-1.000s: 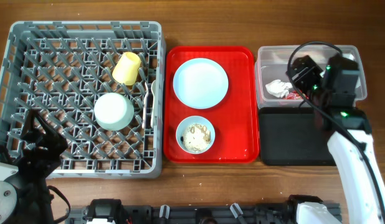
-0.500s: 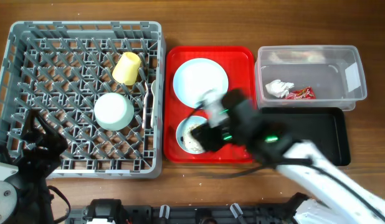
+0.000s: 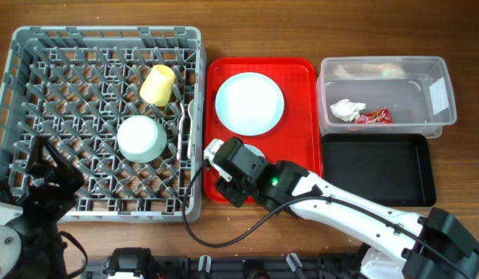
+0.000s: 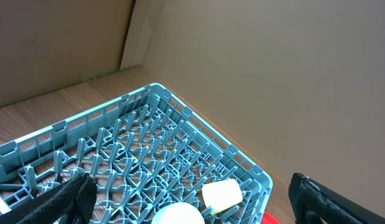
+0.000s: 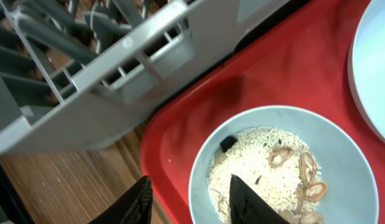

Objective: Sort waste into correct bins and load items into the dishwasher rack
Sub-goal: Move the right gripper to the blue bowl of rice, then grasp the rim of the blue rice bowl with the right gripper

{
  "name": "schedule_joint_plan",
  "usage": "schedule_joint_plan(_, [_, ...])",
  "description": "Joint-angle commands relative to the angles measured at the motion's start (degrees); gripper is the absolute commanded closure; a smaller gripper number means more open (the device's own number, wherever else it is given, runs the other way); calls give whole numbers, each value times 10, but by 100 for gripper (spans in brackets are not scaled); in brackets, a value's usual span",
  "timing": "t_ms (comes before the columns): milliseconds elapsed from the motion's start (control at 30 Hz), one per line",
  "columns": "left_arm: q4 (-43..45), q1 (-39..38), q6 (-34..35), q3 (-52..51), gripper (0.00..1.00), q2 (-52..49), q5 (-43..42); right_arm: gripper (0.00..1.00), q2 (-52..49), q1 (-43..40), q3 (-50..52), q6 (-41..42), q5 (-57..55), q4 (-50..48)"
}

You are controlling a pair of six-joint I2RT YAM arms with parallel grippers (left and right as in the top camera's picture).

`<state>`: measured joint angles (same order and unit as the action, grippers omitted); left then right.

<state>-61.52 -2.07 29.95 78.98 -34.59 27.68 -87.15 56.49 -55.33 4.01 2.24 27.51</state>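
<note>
At the far left the left tool (image 4: 191,182) hangs above the near corner of the large square grey plastic dishwasher rack (image 3: 108,32), its two black fingers (image 4: 74,198) spread as wide as they go and holding nothing. The rack sits on the brown wooden counter (image 3: 340,23) and fills the left side. Among its upright pegs a small yellow cup (image 3: 158,84) lies tipped on its side toward the back, and a pale blue round bowl (image 3: 142,138) rests mouth down just in front of it. A white plastic utensil (image 3: 190,115) stands along the rack's right edge; whether it is the fork or the spoon I cannot tell. Just beside the rack lies a flat red plastic serving tray (image 3: 301,70). A light blue round plate (image 3: 249,103) lies on its far half. On its near half sits a second pale blue bowl (image 5: 342,162) holding beige rice-like food scraps (image 5: 261,165). The right tool (image 5: 189,183) is over this bowl's left side. Its jaws are partly apart and straddle the rim, with one finger over the red tray and the other over the rice. Neither visibly presses the bowl. To the right stands a clear plastic rectangular tub (image 3: 441,77) holding a crumpled white paper napkin (image 3: 346,110) and a small red snack wrapper (image 3: 377,117) side by side. A shallow black rectangular tray (image 3: 379,167) lies just in front of the tub.
</note>
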Motion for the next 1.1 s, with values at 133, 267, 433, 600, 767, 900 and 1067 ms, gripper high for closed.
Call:
schedule_joint_plan(133, [1, 4, 5, 3, 0, 0, 9, 59, -70, 1, -4, -40, 6, -18])
schedule_joint_plan(267, [1, 4, 5, 3, 0, 0, 9, 59, -91, 1, -4, -40, 15, -28])
schedule_joint_plan(433, [1, 4, 5, 3, 0, 0, 9, 58, -91, 1, -4, -41, 17, -16])
schedule_joint_plan(600, [1, 4, 5, 3, 0, 0, 9, 55, -106, 1, -4, -61, 21, -12])
schedule_joint_plan(767, [1, 4, 5, 3, 0, 0, 9, 72, -127, 1, -4, -66, 21, -16])
schedule_joint_plan(900, [1, 4, 5, 3, 0, 0, 9, 73, -126, 1, -4, -65, 21, -19])
schedule_joint_plan(1067, [1, 4, 5, 3, 0, 0, 9, 72, -126, 1, -4, -69, -16, -25])
